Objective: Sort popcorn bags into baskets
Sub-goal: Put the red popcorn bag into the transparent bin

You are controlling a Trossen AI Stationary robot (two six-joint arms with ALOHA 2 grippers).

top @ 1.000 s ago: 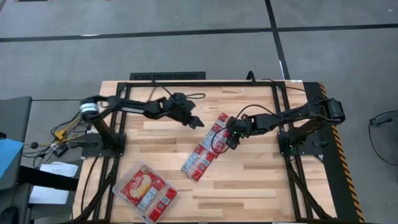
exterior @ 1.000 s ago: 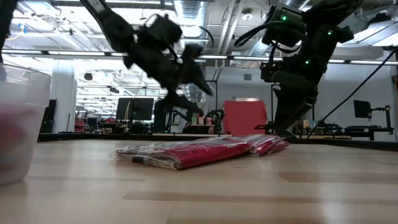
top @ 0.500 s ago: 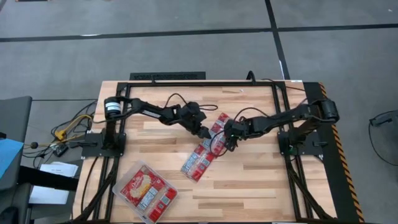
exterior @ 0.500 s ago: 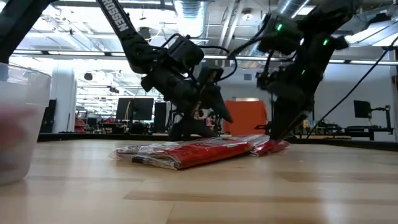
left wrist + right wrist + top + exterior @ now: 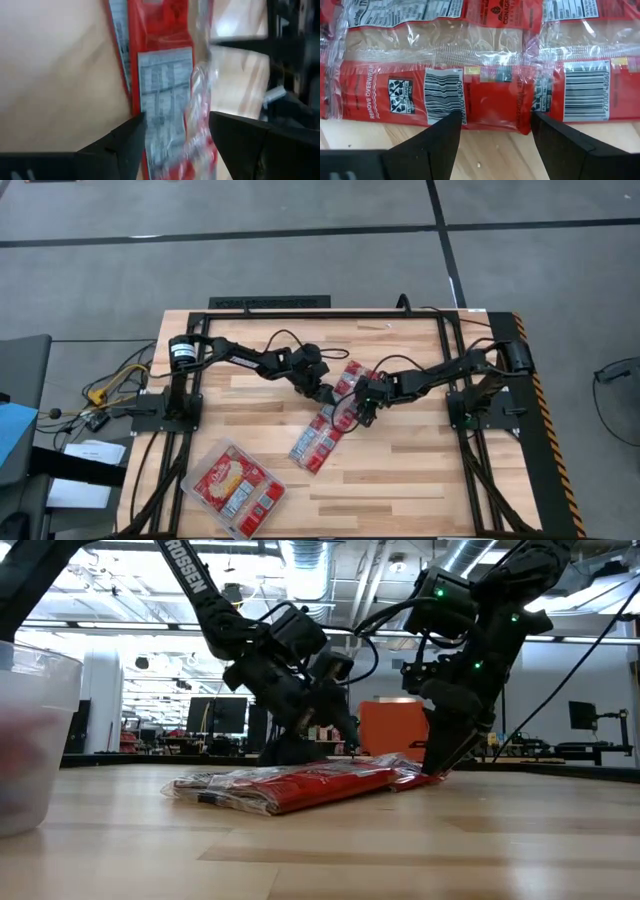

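High view looks straight down; low view level; both wrist views close over packets (image 5: 485, 100).

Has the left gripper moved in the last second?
Yes. In the high view the left gripper has swung away from the table's back rail, toward the popcorn bags, and now stands open over their left edge.

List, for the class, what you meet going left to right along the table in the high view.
Clear tray of popcorn bags → left gripper → right gripper

Left gripper (image 5: 325, 393) and right gripper (image 5: 358, 412) now down at popcorn bags (image 5: 322, 430).
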